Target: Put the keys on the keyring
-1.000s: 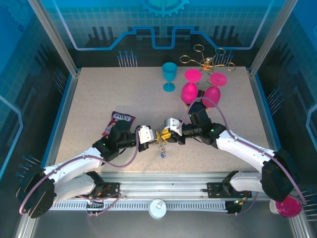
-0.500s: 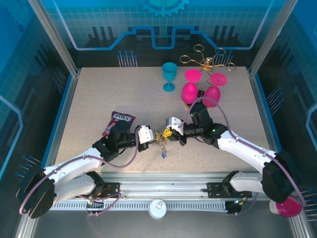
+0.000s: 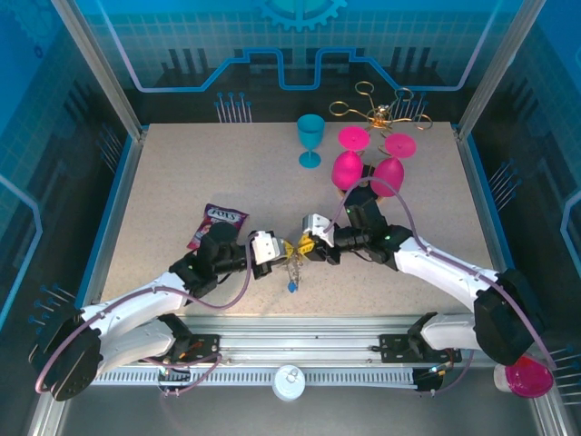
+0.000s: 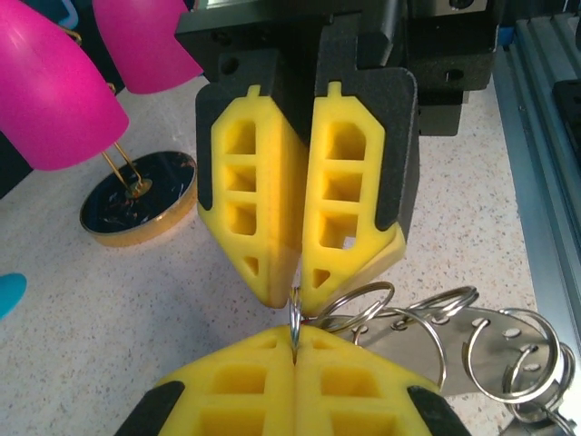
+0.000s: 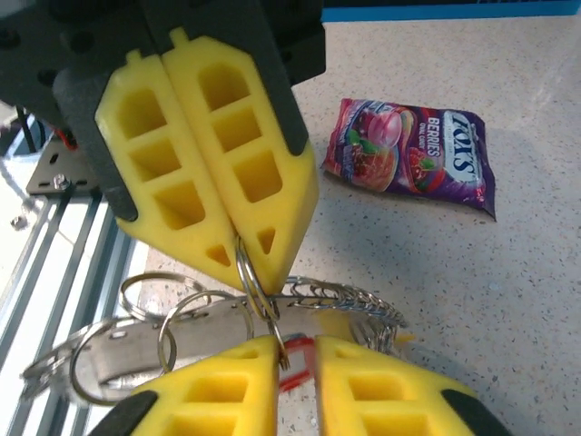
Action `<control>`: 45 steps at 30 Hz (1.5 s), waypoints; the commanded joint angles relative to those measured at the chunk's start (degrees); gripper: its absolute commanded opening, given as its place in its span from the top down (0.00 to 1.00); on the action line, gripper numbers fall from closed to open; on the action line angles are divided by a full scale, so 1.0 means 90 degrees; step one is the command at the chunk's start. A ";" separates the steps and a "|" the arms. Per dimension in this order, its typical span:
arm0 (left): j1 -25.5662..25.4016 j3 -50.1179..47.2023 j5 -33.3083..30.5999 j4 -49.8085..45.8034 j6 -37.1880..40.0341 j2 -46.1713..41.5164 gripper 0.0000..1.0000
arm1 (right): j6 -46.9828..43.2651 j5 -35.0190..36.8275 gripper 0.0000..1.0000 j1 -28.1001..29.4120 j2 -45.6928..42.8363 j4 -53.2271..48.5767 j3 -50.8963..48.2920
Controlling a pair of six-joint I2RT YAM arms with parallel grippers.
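Over the table's middle front my two grippers meet tip to tip. My left gripper (image 3: 286, 248) (image 4: 296, 334) (image 5: 250, 250) is shut on a thin silver split ring (image 5: 247, 272) (image 4: 295, 313). The right gripper (image 3: 304, 245) (image 5: 295, 347) (image 4: 297, 292) stands slightly open. That ring rests against one of its fingers, and a red key head (image 5: 329, 352) sits in the gap. The coiled keyring (image 5: 363, 298) runs just behind the ring. More rings on a flat metal tag (image 4: 495, 359) hang beside it. A blue key (image 3: 291, 287) dangles below the grippers.
Two pink goblets (image 3: 347, 169) (image 3: 388, 176), a teal goblet (image 3: 310, 138) and a gold wire rack (image 3: 381, 111) stand behind the right arm. A purple candy bag (image 3: 218, 224) (image 5: 413, 154) lies by the left arm. The rack's dark round foot (image 4: 136, 198) sits by the right arm.
The right gripper's jaws are still a little apart. The hanging keys have swung slightly left, the blue key now lower and left. Both arms have barely shifted.
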 commanded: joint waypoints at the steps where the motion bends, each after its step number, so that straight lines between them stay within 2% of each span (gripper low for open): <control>1: -0.0001 -0.0037 0.0290 0.0490 -0.0100 -0.0113 1.00 | 0.0040 -0.0242 0.77 -0.0083 -0.0244 0.0305 -0.0109; 7: 0.0008 -0.0013 0.0302 0.0551 -0.0119 -0.0055 1.00 | 0.0018 -0.0448 0.75 -0.0069 -0.0178 0.0432 -0.0051; 13: 0.0009 -0.0004 0.0364 0.0646 -0.0158 0.0004 1.00 | 0.0036 -0.0538 0.81 -0.0056 -0.0018 0.0609 0.0015; 16: 0.0008 -0.0005 0.0386 0.0693 -0.0194 0.0041 1.00 | 0.0044 -0.0612 0.88 -0.0037 0.0041 0.0645 0.0045; 18: 0.0006 0.0005 0.0359 0.0714 -0.0226 0.0052 1.00 | 0.0002 -0.0599 0.99 -0.0036 0.0044 0.0555 0.0084; 20: 0.0015 0.0071 0.0241 0.0568 -0.0248 0.0061 1.00 | -0.0098 -0.0480 1.00 -0.0034 0.0003 0.0362 0.0141; 21: 0.0013 0.0114 0.0144 0.0442 -0.0248 0.0061 0.90 | -0.0215 -0.0359 1.00 -0.0001 -0.0019 0.0108 0.0216; 22: 0.0006 0.0155 0.0061 0.0319 -0.0225 0.0063 0.85 | -0.0372 -0.0227 1.00 0.0033 -0.0046 -0.0169 0.0294; 25: 0.0008 0.0411 -0.0191 -0.0441 0.0052 0.0100 0.79 | -0.0901 0.0319 1.00 0.0227 0.0019 -0.1192 0.0716; 27: 0.0008 0.0664 -0.0350 -0.0998 0.0211 0.0183 0.78 | -0.1213 0.0667 1.00 0.0399 0.0122 -0.1806 0.1070; 30: 0.0003 0.1042 -0.0489 -0.1688 0.0501 0.0373 0.83 | -0.1459 0.1094 1.00 0.0662 0.0249 -0.2287 0.1373; 33: -0.0004 0.1324 -0.0450 -0.2047 0.0665 0.0586 0.87 | -0.1511 0.1155 1.00 0.0821 0.0303 -0.2357 0.1540; 36: -0.0011 0.1381 -0.0318 -0.1949 0.0684 0.0671 1.00 | -0.1419 0.1056 1.00 0.0884 0.0297 -0.2179 0.1558; 39: -0.0012 0.1293 -0.0227 -0.1718 0.0633 0.0654 1.00 | -0.0997 0.0685 1.00 0.0693 0.0079 -0.1534 0.1207; 40: -0.0008 0.1221 -0.0179 -0.1604 0.0621 0.0606 1.00 | -0.0815 0.0547 0.98 0.0582 -0.0003 -0.1273 0.1060; 43: -0.0008 0.0797 -0.0005 -0.0910 0.0549 0.0313 1.00 | -0.0252 0.0126 0.78 0.0210 -0.0220 -0.0420 0.0450; 45: 0.0002 0.0544 0.0143 -0.0540 0.0504 0.0131 1.00 | -0.0111 0.0018 0.74 0.0077 -0.0267 -0.0065 0.0178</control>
